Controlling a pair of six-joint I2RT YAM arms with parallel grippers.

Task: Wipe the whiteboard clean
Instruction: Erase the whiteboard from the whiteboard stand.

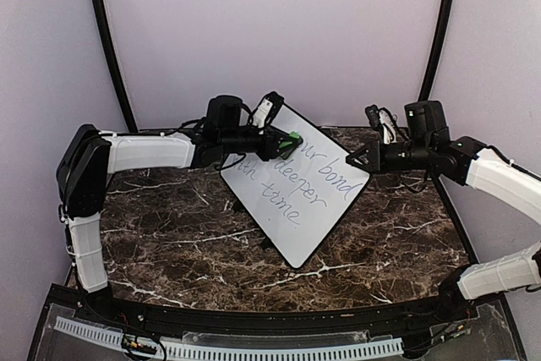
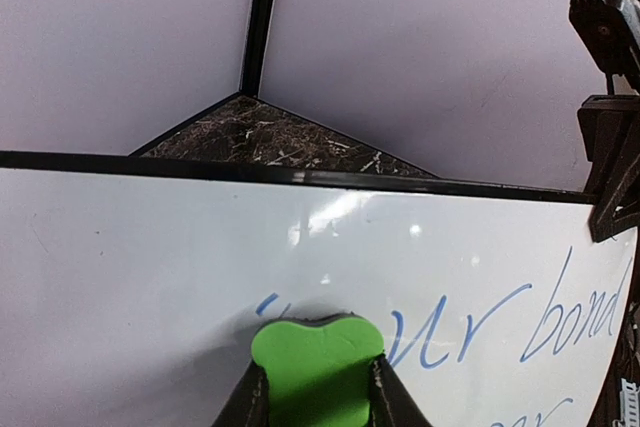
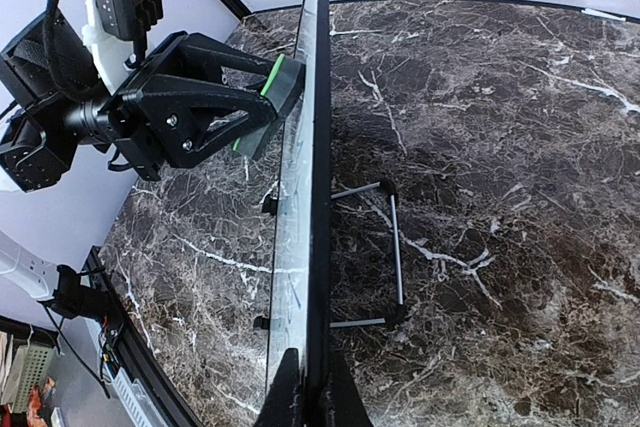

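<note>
The whiteboard (image 1: 297, 202) stands tilted on the marble table, with blue handwriting on its face (image 2: 140, 277). My left gripper (image 1: 286, 138) is shut on a green eraser (image 1: 292, 137), which is tilted, with only one end touching the board near its top edge. In the left wrist view the eraser (image 2: 318, 347) covers the start of the top word, and "ur bond" (image 2: 500, 322) shows to its right. My right gripper (image 3: 320, 379) is shut on the board's thin black edge (image 3: 318, 147) at its right corner (image 1: 353, 158). The right wrist view shows the eraser (image 3: 284, 82) touching the board's face.
A wire stand (image 3: 396, 247) props the board from behind on the dark marble table (image 1: 169, 226). Two black curved poles (image 1: 106, 31) rise along the pale walls. A slotted white rail (image 1: 254, 348) runs along the near edge.
</note>
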